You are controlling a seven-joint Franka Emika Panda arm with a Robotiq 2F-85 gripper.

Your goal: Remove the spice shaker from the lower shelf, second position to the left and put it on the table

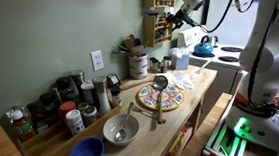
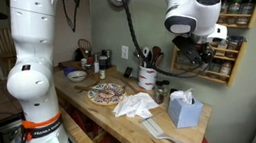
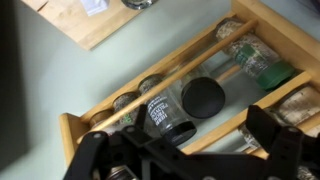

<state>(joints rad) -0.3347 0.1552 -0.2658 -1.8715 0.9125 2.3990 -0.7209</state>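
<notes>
The brown wooden rack (image 1: 158,16) hangs on the green wall above the light-wood countertop (image 1: 182,105); it also shows in an exterior view (image 2: 219,33). My gripper (image 1: 180,17) is right in front of the rack, at its lower tiers (image 2: 194,50). In the wrist view the gripper (image 3: 178,132) is open, its two black fingers spread wide. Between them is a clear labelled spice jar (image 3: 163,112) and beside it a round black lid (image 3: 205,97), both behind a wooden rail (image 3: 170,68). I cannot tell which tier they stand on. Nothing is gripped.
On the countertop are a patterned plate (image 1: 159,96) with a ladle (image 1: 159,86), a white bowl (image 1: 121,130), a blue bowl (image 1: 86,154), several jars (image 1: 71,103), a utensil crock (image 2: 148,77), a white cloth (image 2: 133,104) and a tissue box (image 2: 182,107). The stove with a blue kettle (image 1: 205,49) stands beyond.
</notes>
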